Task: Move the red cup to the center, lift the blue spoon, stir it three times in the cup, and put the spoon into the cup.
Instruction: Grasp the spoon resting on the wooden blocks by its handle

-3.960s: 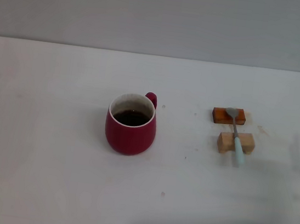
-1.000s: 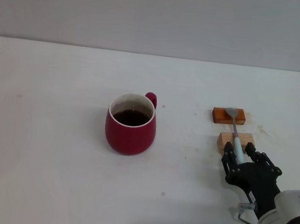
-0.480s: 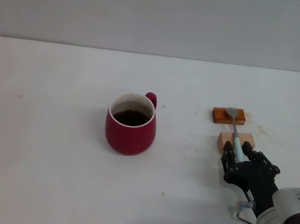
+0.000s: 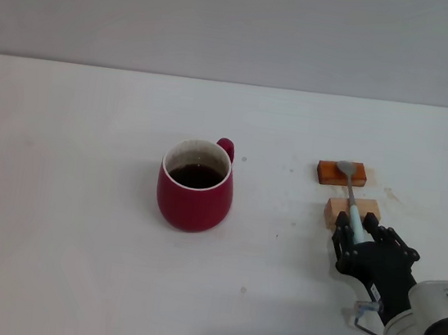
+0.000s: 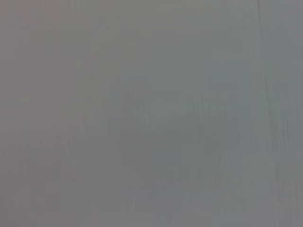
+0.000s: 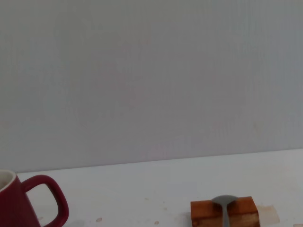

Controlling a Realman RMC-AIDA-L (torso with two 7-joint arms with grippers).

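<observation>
The blue spoon (image 4: 350, 202) lies across two wooden blocks (image 4: 352, 212), bowl pointing away from the robot. The right claw (image 4: 356, 239) reaches low over the table (image 4: 71, 263), fingers straddling its handle end; whether it grips, I cannot tell.

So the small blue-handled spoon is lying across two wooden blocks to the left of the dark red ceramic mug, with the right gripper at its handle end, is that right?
Not quite: the head view shows the small blue-handled spoon lying across the two wooden blocks to the right of the dark red ceramic mug, not the left. The right gripper is indeed at its handle end.
</observation>
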